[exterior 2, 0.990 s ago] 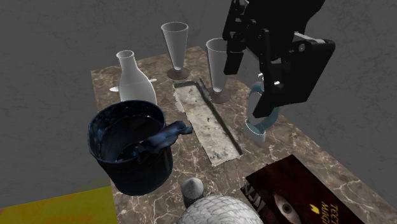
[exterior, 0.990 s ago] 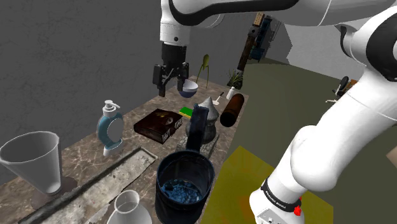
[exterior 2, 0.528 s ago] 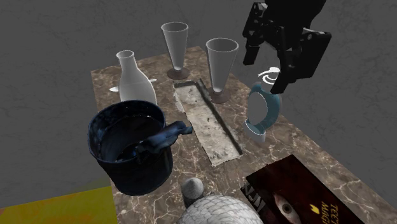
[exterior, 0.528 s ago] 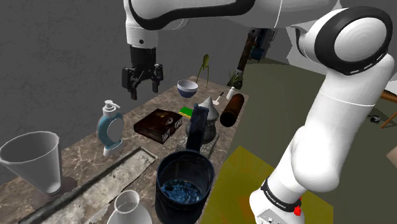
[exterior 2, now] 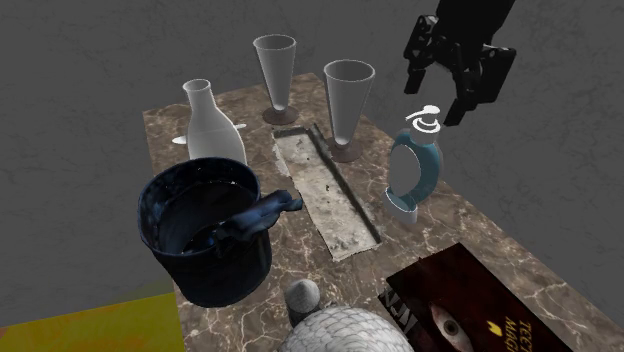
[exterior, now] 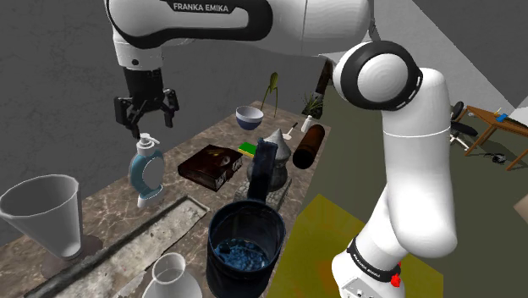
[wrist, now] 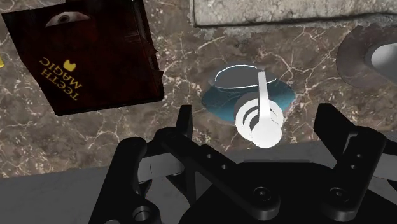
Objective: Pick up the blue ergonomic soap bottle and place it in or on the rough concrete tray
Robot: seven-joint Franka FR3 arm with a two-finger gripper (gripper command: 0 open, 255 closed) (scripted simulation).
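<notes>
- We see a marble table (exterior: 110, 203) with a long, rough grey tray (exterior: 144, 233) lying flat on it.
- The blue soap bottle (exterior: 134, 173) stands upright on the table, near the tray but outside it. Its white pump is at the top.
- The black gripper (exterior: 145, 127) hangs straight above the pump, fingers spread and empty. It points down along the bottle's upright long axis.
- Half a second ago the gripper hung off towards the book; now it is over the bottle. The bottle has not moved.
</notes>
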